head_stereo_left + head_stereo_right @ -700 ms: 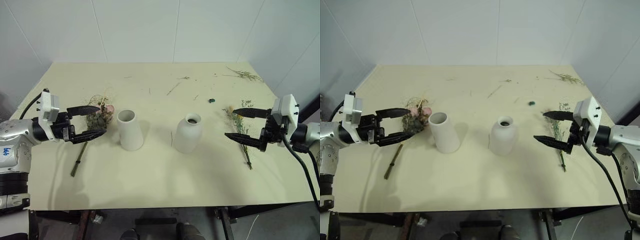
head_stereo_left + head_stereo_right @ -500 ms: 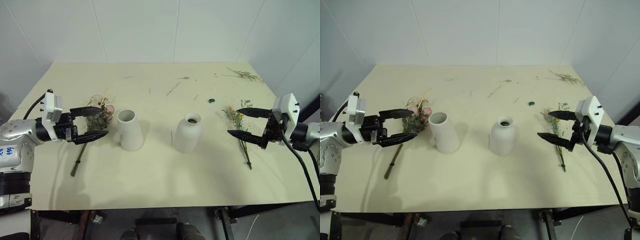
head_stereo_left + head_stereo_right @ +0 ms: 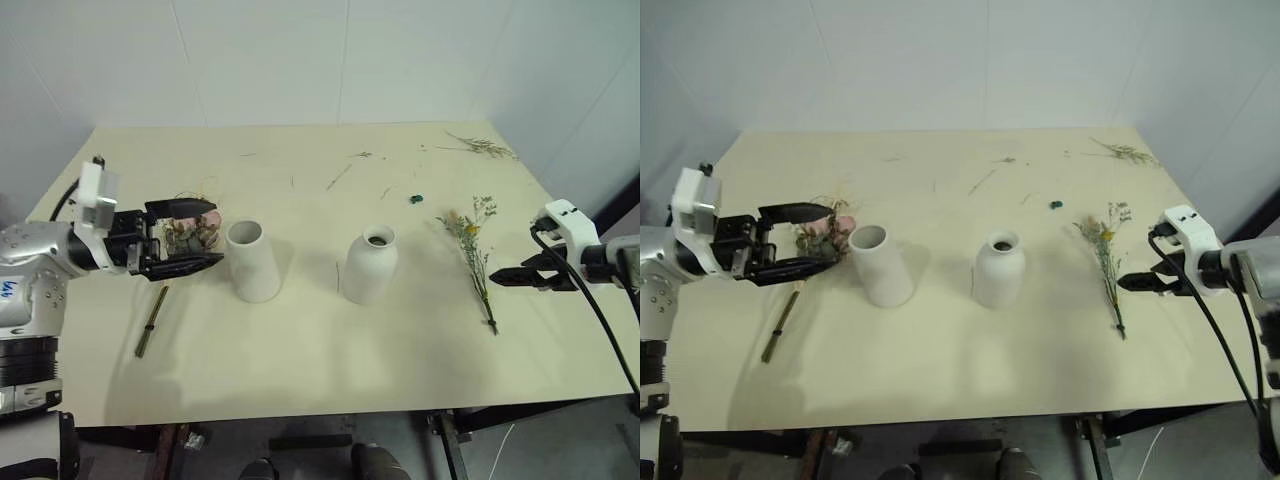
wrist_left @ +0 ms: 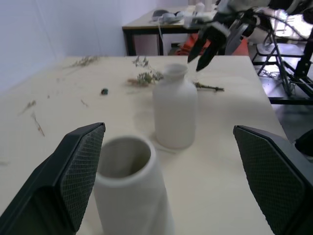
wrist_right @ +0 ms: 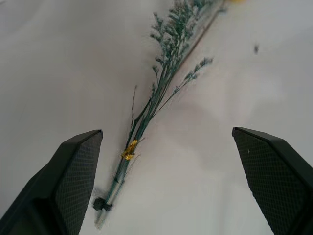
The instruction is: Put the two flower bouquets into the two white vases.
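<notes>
Both bouquets flat on desk (image 3: 330, 370), grippers spread empty: right gripper (image 5: 168, 181) should pinch wispy bouquet (image 3: 474, 250) low near its gold tie; left gripper (image 3: 185, 236) drops onto pink bouquet (image 3: 190, 234) stems.

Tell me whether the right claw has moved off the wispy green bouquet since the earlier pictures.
No. The right claw, which straddled the wispy green bouquet earlier, now hovers open and lower over its stem, near the gold tie.

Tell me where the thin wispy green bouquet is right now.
The thin wispy green bouquet lies flat on the cream table's right side, between the rounded narrow-necked white vase and the open right gripper, untouched.
</notes>
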Tool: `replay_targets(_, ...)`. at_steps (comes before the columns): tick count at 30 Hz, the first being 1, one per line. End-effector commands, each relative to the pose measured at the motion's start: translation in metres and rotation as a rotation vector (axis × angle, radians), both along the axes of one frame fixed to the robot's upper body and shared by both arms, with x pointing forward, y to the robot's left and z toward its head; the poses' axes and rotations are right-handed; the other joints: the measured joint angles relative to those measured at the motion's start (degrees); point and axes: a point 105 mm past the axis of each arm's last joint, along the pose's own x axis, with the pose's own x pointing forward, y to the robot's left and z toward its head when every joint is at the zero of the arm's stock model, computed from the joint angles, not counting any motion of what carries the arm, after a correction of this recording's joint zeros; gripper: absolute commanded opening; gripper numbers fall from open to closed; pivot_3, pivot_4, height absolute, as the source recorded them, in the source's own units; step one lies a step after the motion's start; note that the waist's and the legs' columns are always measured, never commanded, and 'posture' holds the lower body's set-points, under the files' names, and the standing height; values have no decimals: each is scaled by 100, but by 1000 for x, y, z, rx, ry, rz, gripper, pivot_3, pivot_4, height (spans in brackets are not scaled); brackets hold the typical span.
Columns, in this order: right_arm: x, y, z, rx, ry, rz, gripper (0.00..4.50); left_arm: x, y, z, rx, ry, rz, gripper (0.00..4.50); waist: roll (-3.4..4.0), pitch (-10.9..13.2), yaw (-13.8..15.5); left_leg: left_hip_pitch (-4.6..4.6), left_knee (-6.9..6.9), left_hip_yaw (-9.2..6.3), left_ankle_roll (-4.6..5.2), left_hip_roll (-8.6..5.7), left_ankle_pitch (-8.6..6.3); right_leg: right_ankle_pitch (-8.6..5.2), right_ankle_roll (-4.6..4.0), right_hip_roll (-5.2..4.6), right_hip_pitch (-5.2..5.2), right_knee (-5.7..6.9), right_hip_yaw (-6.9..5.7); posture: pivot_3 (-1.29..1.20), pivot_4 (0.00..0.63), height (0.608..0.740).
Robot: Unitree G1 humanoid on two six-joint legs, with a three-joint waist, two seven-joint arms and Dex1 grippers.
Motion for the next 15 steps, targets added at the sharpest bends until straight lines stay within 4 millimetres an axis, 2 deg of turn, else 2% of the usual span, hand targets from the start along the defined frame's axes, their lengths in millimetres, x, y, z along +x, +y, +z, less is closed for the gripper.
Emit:
replay_targets(1, 6, 1, 3, 30, 32, -46, 4500, -14, 2, 21, -3, -69, 0, 4481, 0, 0, -23, 2, -2, 1, 0, 0, 0, 0, 1, 1, 0, 0, 1, 0, 150, 740)
replay_targets(5, 11, 7, -6, 14, 86, -35, 4500, -22, 5, 20, 8, -70, 15, 4481, 0, 0, -9, -2, -6, 2, 3, 0, -3, -6, 6, 0, -6, 0, 1, 0, 150, 740)
replay_targets(9, 11, 13, -25, -8, 186, -36, 4500, -35, 3, 19, 6, -62, 22, 4481, 0, 0, -4, -10, -5, 8, 0, 0, -8, -8, 8, 0, -15, 0, 7, 0, 150, 740)
replay_targets(15, 16, 13, -42, -60, 219, -43, 4500, -42, 1, 19, -3, -63, 30, 4481, -3, -1, 3, -11, 2, 10, -1, 0, -9, -7, 9, 0, -16, 5, 8, 0, 150, 740)
